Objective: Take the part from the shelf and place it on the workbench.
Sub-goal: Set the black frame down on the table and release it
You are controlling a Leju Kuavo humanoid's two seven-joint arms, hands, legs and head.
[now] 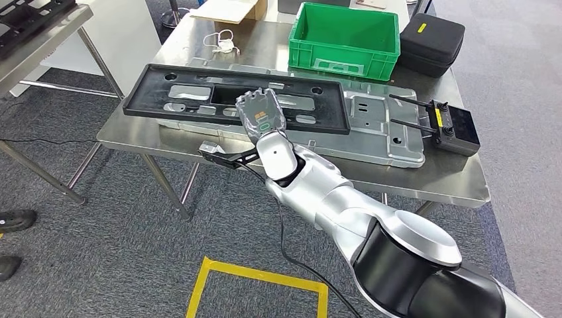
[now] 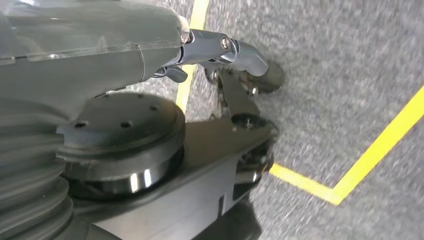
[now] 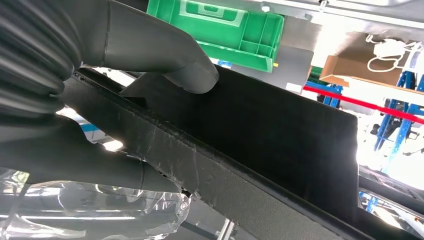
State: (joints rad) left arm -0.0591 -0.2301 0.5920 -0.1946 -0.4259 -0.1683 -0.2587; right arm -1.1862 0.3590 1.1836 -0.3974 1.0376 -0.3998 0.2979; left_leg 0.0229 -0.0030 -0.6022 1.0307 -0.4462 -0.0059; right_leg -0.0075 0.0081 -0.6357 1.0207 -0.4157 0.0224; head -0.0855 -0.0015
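Observation:
The long black plastic part (image 1: 199, 99) is held up above the steel workbench (image 1: 450, 179) and a silver metal panel (image 1: 384, 126). My right hand (image 1: 260, 114), wrapped in clear film, reaches over the part's near edge at its middle. In the right wrist view the grey thumb (image 3: 170, 65) presses on one face of the black part (image 3: 280, 130) and the fingers close under its edge, so the hand grips it. My left hand (image 2: 100, 55) hangs over the carpet with a finger (image 2: 240, 50) stretched out and nothing in it.
A green bin (image 1: 344, 36) and a black case (image 1: 431, 40) stand at the bench's far side, and a black controller (image 1: 454, 126) with antennas lies at the right. A cardboard box (image 1: 232, 10) sits at the back. Yellow tape (image 1: 252, 275) marks the floor; a person's shoes (image 1: 16, 218) show at left.

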